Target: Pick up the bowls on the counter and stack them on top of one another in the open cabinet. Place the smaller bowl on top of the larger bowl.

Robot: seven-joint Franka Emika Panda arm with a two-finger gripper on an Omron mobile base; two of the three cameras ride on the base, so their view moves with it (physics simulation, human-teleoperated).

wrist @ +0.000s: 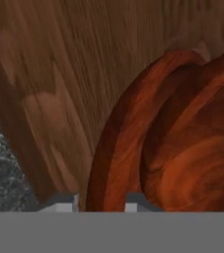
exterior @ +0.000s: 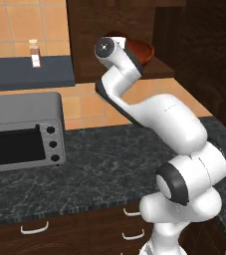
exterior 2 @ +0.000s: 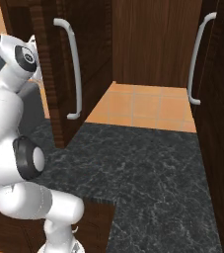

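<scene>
Two reddish-brown bowls sit nested in the hand view, the smaller bowl (wrist: 192,148) lying inside the larger bowl (wrist: 113,148). Behind them is the wooden inside of the open cabinet (wrist: 59,74). My gripper (wrist: 101,201) has its fingertips (wrist: 64,201) close on either side of the larger bowl's rim, not shut on it. From the left base view my arm reaches up into the cabinet recess (exterior: 159,69). There a bowl (exterior: 142,50) shows behind my wrist, which hides the gripper. The dark speckled counter (exterior: 99,169) lies below.
A grey toaster oven (exterior: 22,132) stands on the counter at the left. Above it a dark-blue wall shelf (exterior: 30,72) carries two small jars. In the right base view, dark cabinet doors with white handles (exterior 2: 74,69) flank a tiled wall.
</scene>
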